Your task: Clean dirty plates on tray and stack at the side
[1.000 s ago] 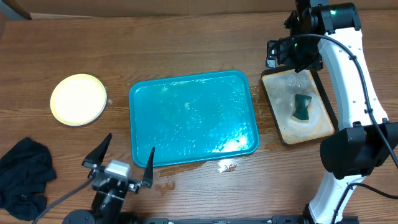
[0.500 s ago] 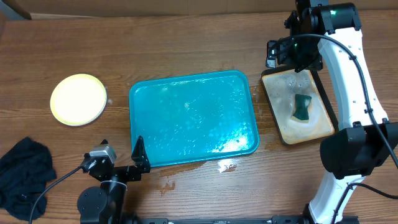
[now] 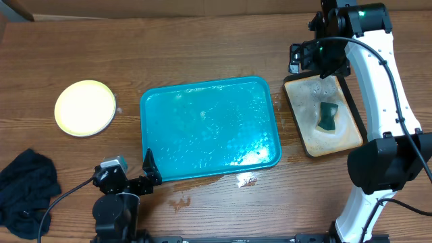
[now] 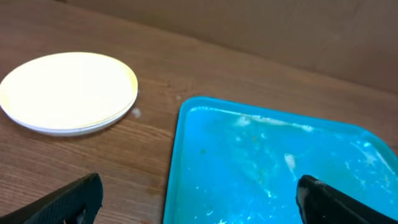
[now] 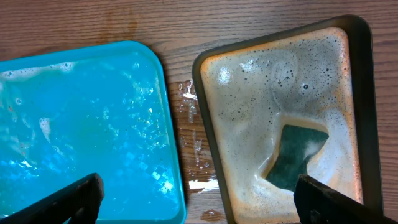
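The turquoise tray (image 3: 209, 128) lies mid-table, wet and foamy, with no plate on it. The plates (image 3: 84, 108) sit stacked on the wood to its left, a pale yellow one on top; the left wrist view shows this stack (image 4: 68, 90) at the upper left. My left gripper (image 3: 125, 172) is low at the table's front, by the tray's front left corner. It stands open and empty (image 4: 199, 196), one finger over wood and one over the tray (image 4: 267, 162). My right gripper (image 3: 317, 61) hangs open and empty (image 5: 199, 202) above the gap between the tray (image 5: 81, 118) and the soapy tray.
A black-rimmed soapy tray (image 3: 305, 143) with a green sponge (image 3: 329, 116) stands right of the turquoise tray; the right wrist view shows this rim (image 5: 200, 112) and the sponge (image 5: 298, 155). A dark cloth (image 3: 23, 192) lies front left. Water drops (image 3: 246, 180) spot the wood.
My left gripper has come down lower and tipped, so its spread fingers show less from above. The right arm has not moved.
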You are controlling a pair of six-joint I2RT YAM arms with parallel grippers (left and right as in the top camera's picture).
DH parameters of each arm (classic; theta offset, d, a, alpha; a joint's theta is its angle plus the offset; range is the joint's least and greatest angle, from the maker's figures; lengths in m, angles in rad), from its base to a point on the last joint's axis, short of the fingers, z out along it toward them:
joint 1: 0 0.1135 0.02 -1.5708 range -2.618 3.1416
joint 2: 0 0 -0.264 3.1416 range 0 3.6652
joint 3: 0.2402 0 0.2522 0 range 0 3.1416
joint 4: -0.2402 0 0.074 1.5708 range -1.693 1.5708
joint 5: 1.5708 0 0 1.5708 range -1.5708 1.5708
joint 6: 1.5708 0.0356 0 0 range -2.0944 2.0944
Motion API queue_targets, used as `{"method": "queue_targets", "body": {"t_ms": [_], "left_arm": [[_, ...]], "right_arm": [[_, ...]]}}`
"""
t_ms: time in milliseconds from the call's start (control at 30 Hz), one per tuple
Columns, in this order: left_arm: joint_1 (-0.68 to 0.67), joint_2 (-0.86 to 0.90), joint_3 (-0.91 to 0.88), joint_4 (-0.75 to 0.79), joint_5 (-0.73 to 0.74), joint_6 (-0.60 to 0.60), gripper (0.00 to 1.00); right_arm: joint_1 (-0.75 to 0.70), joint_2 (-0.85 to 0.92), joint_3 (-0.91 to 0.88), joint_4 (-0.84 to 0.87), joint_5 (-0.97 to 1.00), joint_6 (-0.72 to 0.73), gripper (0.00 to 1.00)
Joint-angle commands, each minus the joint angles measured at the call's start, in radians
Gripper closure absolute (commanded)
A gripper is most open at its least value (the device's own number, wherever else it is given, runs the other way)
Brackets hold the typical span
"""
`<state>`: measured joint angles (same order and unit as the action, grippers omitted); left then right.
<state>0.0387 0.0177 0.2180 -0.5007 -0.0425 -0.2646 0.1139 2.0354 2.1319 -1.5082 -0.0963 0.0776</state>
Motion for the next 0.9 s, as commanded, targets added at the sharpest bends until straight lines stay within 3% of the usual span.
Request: {"method": "queue_targets", "body": {"t_ms": [0, 333, 867], "left_arm": [[-0.008, -0.014, -0.004, 0.007, -0.017, -0.019, 0.00], [-0.008, -0.015, -0.030, 0.015, 0.017, -0.020, 0.00], [-0.008, -0.015, -0.133, 0.227, 0.067, -0.020, 0.00]], "right_arm": [[0.002, -0.038, 0.030, 0.005, 0.009, -0.007, 0.00], [0.002, -0.038, 0.030, 0.005, 0.009, -0.007, 0.00], [0.002, -0.038, 0.030, 0.005, 0.009, -0.007, 0.00]]}}
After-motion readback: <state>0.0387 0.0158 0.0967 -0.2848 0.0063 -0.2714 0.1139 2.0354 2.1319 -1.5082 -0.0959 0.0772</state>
